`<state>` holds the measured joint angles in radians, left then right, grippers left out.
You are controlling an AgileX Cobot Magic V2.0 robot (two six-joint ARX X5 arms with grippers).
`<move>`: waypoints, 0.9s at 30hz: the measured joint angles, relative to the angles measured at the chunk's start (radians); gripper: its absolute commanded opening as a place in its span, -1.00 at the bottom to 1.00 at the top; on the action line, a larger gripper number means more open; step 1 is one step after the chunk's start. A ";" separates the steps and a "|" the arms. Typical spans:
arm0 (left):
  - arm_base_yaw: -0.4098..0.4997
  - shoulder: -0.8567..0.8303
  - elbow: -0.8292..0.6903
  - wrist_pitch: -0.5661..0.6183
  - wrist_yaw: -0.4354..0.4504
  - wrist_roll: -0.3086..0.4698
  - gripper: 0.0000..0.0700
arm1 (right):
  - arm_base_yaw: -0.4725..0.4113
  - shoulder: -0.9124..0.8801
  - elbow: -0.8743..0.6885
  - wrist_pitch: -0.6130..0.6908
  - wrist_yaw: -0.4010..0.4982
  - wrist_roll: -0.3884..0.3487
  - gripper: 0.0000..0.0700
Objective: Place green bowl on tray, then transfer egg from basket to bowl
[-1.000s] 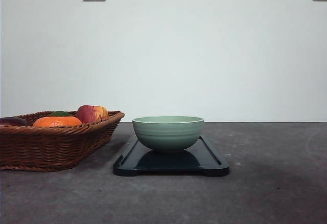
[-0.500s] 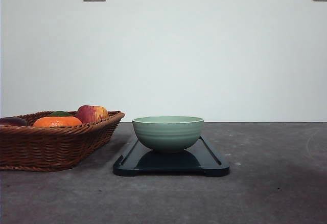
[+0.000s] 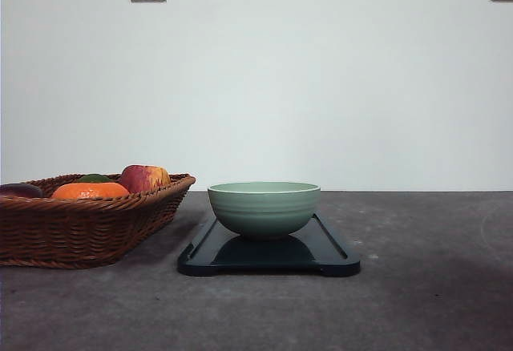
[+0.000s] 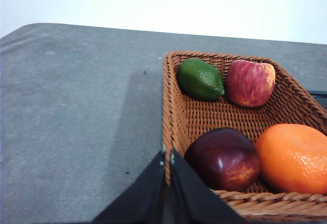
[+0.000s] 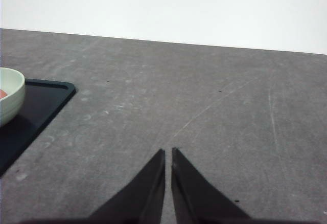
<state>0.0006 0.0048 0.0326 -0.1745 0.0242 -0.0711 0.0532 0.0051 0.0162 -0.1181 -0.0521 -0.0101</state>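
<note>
bowl placement looks done in the front view: the green bowl (image 3: 264,208) sits upright on the tray (image 3: 333,256), beside the basket (image 3: 80,227) on the bench (image 3: 433,303). left wrist view: the left gripper (image 4: 167,157) has its jaws closed on nothing, at the basket's rim; lime (image 4: 200,79), red apple (image 4: 250,82), dark plum (image 4: 223,158) and orange (image 4: 292,157) lie inside, no egg visible. right wrist view: the right gripper (image 5: 168,155) hangs over bare bench with jaws closed and empty; something reddish shows inside the bowl. that is likely the egg, so the job looks done.
</note>
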 measured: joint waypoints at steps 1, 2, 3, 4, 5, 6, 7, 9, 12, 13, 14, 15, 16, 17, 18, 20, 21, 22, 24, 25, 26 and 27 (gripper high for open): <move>0.000 0.000 0.000 0.000 0.000 0.000 -1.00 | 0.000 0.000 0.000 0.000 0.000 0.000 -0.96; 0.000 0.000 0.000 0.000 0.000 0.000 -1.00 | 0.000 0.000 0.000 0.000 0.000 0.000 -0.96; 0.000 0.000 0.000 0.000 0.000 0.000 -1.00 | 0.000 0.000 0.000 0.000 0.000 0.000 -0.96; 0.000 0.000 0.000 0.000 0.000 0.000 -1.00 | 0.000 0.000 0.000 0.000 0.000 0.000 -0.96; 0.000 0.000 0.000 0.000 0.000 0.000 -1.00 | 0.000 0.000 0.000 0.000 0.000 0.000 -0.96; 0.000 0.000 0.000 0.000 0.000 0.000 -1.00 | 0.000 0.000 0.000 0.000 0.000 0.000 -0.96; 0.000 0.000 0.000 0.000 0.000 0.000 -1.00 | 0.000 0.000 0.000 0.001 0.000 0.000 -0.96; 0.000 0.000 0.000 0.000 0.000 0.000 -1.00 | 0.000 0.000 0.000 0.001 0.000 0.000 -0.96; 0.000 0.000 0.000 0.000 0.000 0.000 -1.00 | 0.000 0.000 0.000 0.001 0.000 0.000 -0.96; 0.000 0.000 0.000 0.000 0.000 0.000 -1.00 | 0.000 0.000 0.000 0.002 0.000 0.000 -0.96; 0.000 0.000 0.000 0.000 0.000 0.000 -1.00 | 0.000 0.000 0.000 0.002 0.000 0.000 -0.96; 0.000 0.000 0.000 0.000 0.000 0.000 -1.00 | 0.000 0.000 0.000 0.002 0.000 0.000 -0.96; 0.000 0.000 0.000 0.000 0.000 0.000 -1.00 | 0.000 0.000 0.000 0.002 0.000 0.000 -0.96; 0.000 0.000 0.000 0.000 0.000 0.000 -1.00 | 0.000 0.000 0.000 0.002 0.000 0.000 -0.96; 0.000 0.000 0.000 0.000 0.000 0.000 -1.00 | 0.000 0.000 0.000 0.002 0.000 0.000 -0.96; 0.000 0.000 0.000 0.000 0.000 0.000 -1.00 | 0.000 0.000 0.000 0.002 0.000 0.000 -0.96; 0.000 0.000 0.000 0.000 0.000 0.000 -1.00 | 0.000 0.000 0.000 0.002 0.000 0.000 -0.96; 0.000 0.000 0.000 0.000 0.000 0.000 -1.00 | 0.000 0.000 0.000 0.002 0.000 0.000 -0.96; 0.000 0.000 0.000 0.000 0.000 0.000 -1.00 | 0.000 0.000 0.000 0.002 0.000 0.000 -0.96; 0.000 0.000 0.000 0.000 0.000 0.000 -1.00 | 0.000 0.000 0.000 0.002 0.000 0.000 -0.96; 0.000 0.000 0.000 0.000 0.000 0.000 -1.00 | 0.000 0.000 0.000 0.002 0.000 0.000 -0.96; 0.000 0.000 0.000 0.000 0.000 0.000 -1.00 | 0.000 0.000 0.000 0.002 0.000 0.000 -0.96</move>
<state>0.0006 0.0048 0.0326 -0.1745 0.0242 -0.0711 0.0532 0.0051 0.0162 -0.1162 -0.0521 -0.0101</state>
